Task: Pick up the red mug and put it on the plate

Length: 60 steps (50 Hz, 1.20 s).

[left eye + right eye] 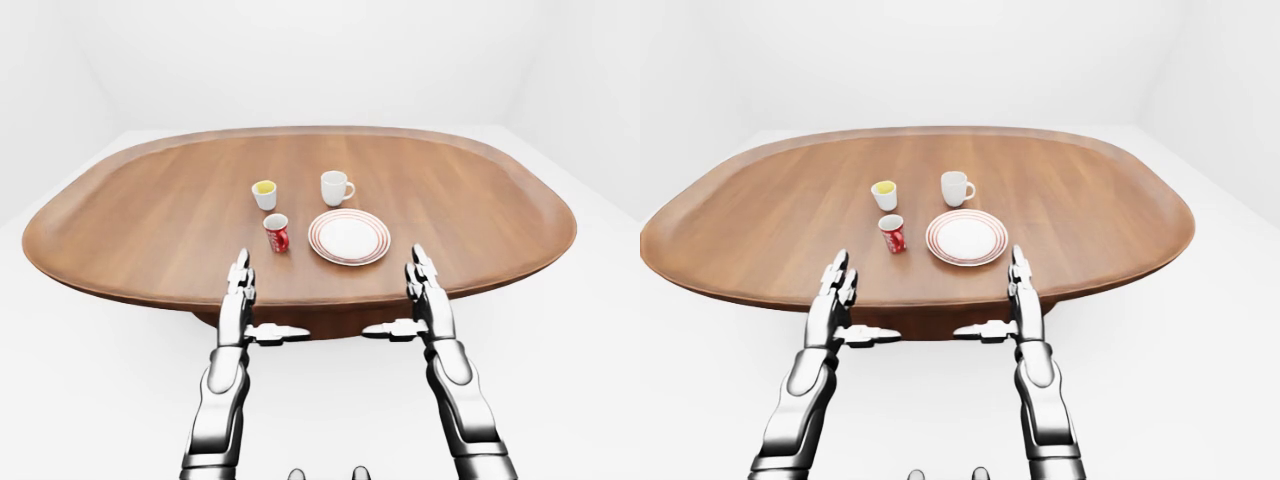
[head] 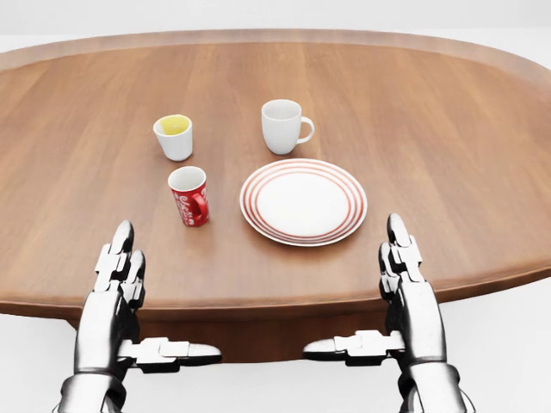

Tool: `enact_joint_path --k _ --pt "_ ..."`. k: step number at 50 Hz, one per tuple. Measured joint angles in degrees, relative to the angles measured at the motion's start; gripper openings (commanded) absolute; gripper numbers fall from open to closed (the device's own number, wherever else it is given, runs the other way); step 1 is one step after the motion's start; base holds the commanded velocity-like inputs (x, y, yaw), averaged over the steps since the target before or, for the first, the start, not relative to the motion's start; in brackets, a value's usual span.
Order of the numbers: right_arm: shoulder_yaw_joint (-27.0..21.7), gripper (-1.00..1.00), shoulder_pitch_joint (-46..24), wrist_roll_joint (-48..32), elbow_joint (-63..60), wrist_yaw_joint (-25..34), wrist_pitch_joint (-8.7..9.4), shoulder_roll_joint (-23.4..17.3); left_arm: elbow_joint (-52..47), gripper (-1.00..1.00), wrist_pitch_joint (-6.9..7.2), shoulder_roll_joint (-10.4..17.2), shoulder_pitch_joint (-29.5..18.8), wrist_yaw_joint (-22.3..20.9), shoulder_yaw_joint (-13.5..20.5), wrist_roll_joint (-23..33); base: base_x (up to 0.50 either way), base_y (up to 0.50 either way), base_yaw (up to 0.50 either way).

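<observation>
Red mug upright on the oval wooden tabletop, just left of the red-ringed plate in the head view, not touching it. White mug above the plate, small white cup with yellow inside above the red mug. My left hand and right hand hover at the tabletop's near edge, fingers straight and close together, thumbs pointing inward, holding nothing, well apart from the mug.
</observation>
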Motion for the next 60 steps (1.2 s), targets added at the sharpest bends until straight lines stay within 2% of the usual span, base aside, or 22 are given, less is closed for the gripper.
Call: enact_joint_path --k 8,32,52,60 --pt "-0.36 1.00 0.41 -0.40 -0.62 0.69 -0.36 -0.29 -2.03 1.00 0.72 0.13 1.12 -0.82 0.15 -0.05 0.00 0.00 0.00" --pt "-0.29 1.00 0.83 -2.12 -1.02 0.90 -0.97 -0.44 -3.86 1.00 1.06 0.06 2.19 -1.18 0.10 -0.11 0.00 0.00 0.00" --pt "-0.33 1.00 1.29 -3.36 -1.56 0.32 -0.98 -0.47 -5.53 1.00 1.74 -0.03 2.83 -1.25 -0.12 -0.27 0.00 0.35 0.00" --pt "-0.25 1.00 1.31 -3.61 -1.53 0.16 -1.04 -0.36 -5.34 1.00 1.67 0.04 2.75 -1.26 -0.07 -0.30 0.00 0.01 0.00"
